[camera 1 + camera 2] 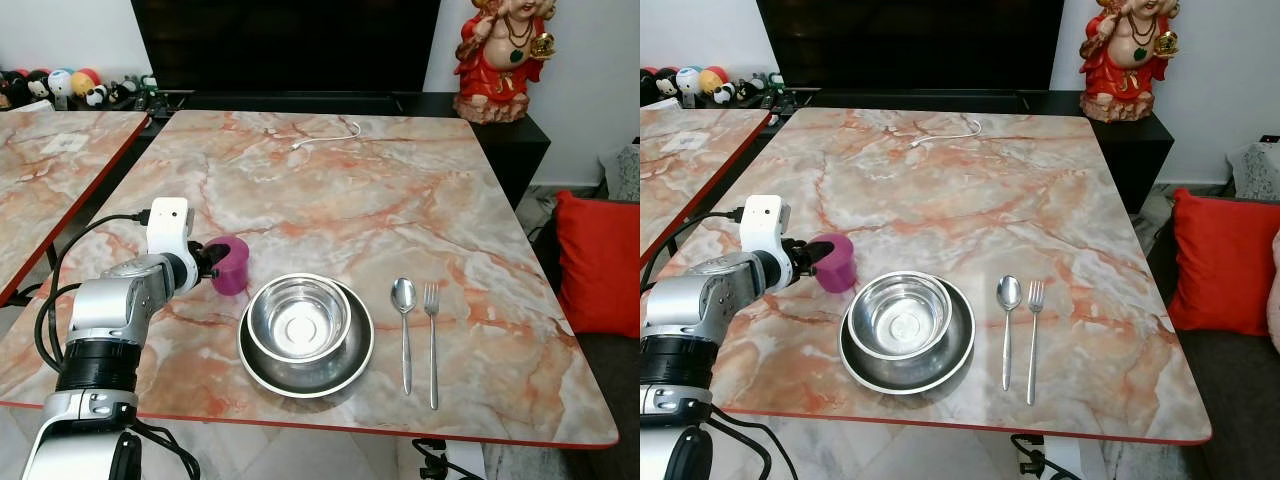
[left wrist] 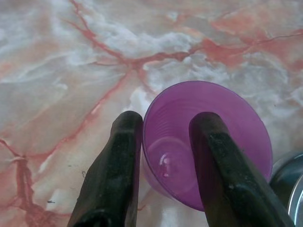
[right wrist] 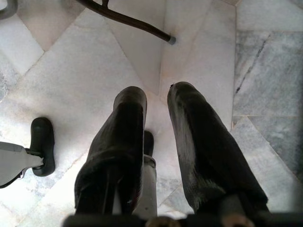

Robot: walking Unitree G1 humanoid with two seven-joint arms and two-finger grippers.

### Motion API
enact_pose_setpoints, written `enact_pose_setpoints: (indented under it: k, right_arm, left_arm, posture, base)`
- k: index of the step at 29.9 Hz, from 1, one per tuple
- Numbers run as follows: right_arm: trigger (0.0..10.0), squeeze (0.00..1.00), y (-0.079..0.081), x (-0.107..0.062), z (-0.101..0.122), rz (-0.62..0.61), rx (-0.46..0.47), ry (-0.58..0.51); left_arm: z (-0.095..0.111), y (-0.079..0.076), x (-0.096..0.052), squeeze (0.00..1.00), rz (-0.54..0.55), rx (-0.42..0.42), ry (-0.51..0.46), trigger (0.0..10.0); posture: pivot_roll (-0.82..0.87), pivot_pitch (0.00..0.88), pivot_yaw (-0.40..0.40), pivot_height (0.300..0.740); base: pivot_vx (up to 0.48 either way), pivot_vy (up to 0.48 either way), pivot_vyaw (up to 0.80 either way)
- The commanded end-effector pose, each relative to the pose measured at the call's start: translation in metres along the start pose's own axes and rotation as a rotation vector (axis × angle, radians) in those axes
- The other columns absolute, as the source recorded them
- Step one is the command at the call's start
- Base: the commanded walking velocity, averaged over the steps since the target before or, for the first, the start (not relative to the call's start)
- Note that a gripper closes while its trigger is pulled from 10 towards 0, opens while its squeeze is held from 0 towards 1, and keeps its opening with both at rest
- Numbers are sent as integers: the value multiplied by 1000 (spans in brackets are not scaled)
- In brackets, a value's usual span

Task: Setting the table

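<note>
**A:** Where was the purple cup (image 1: 231, 265)?

**B:** Left of centre, just left of the steel bowl (image 1: 298, 318).

**A:** And the left gripper (image 2: 163, 142)?

**B:** Open over its rim, one finger inside; the right gripper (image 3: 156, 106) hung idle, fingers slightly apart.

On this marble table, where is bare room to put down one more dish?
Free: the wide stretch between the white cable and the place setting, and right of the steel fork. Crowded: the near edge, where purple plastic cup, stacked steel bowls and steel spoon sit.

Bowl (image 2: 289, 189) cut off at frame edge, cup (image 2: 208, 142) base seemingly hidden
</note>
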State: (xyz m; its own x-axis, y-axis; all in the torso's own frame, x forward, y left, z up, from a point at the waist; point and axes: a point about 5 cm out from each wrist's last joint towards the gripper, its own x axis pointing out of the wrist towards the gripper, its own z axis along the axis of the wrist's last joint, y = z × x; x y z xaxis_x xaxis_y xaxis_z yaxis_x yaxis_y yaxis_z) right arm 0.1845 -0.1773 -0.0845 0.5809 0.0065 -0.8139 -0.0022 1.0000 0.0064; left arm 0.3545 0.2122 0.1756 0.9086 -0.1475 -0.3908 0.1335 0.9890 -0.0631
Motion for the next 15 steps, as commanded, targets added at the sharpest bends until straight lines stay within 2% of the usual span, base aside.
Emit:
enact_pose_setpoints:
  k: [1, 6, 9, 15]
  right_arm:
    - [10000, 0, 0, 0, -2, 1, -2, 8]
    - [10000, 0, 0, 0, -2, 1, -3, 7]
    - [10000, 0, 0, 0, -2, 1, -4, 7]
    - [10000, 0, 0, 0, -2, 1, -3, 6]
  left_arm:
    - [-1, -2, -1, 0, -3, 2, 1, 10000]
    - [0, -3, -2, 0, -6, 16, -25, 10000]
    - [3, -7, -3, 0, -16, 71, -51, 10000]
    - [2, -11, -2, 0, -33, 88, -52, 10000]
  posture:
    - [34, 0, 10, 740]
    - [36, 0, 6, 740]
    - [37, 0, 6, 740]
    - [35, 0, 4, 740]
  base:
    - [0, 0, 0]
    - [0, 0, 0]
    - [0, 0, 0]
    - [0, 0, 0]
